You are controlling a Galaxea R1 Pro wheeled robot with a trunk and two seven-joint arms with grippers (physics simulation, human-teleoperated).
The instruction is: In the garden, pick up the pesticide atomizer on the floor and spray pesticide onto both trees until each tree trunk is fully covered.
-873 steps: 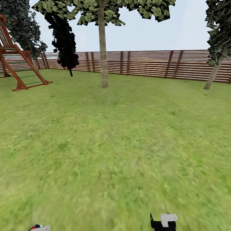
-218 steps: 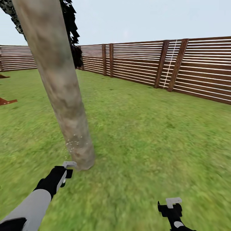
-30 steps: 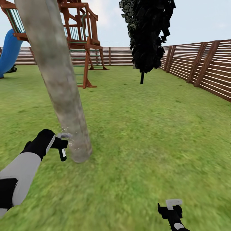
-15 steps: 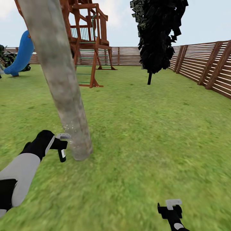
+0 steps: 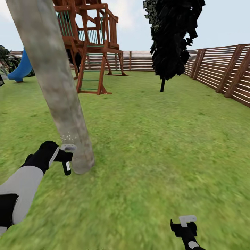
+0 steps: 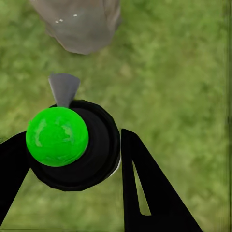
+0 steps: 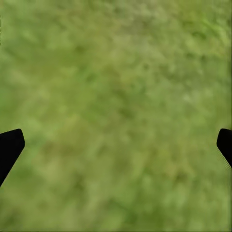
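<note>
Head view, near to far. One right gripper (image 5: 184, 225), low over the floor (image 5: 146, 166), fingers spread wide, nothing between them. One left gripper (image 5: 64, 158), fingers clamped around one pesticide atomizer (image 6: 72, 145), green-capped, nozzle aimed at the foot of one tree trunk (image 5: 55, 86), just beside it; white droplets speckle the bark there. Advice: hold the nozzle square to the bark, sweep upward, then circle to reach the far side. One wooden play frame (image 5: 90, 38). One blue slide (image 5: 21, 69). One black-leaved cypress (image 5: 172, 34). One slatted fence (image 5: 222, 73).
</note>
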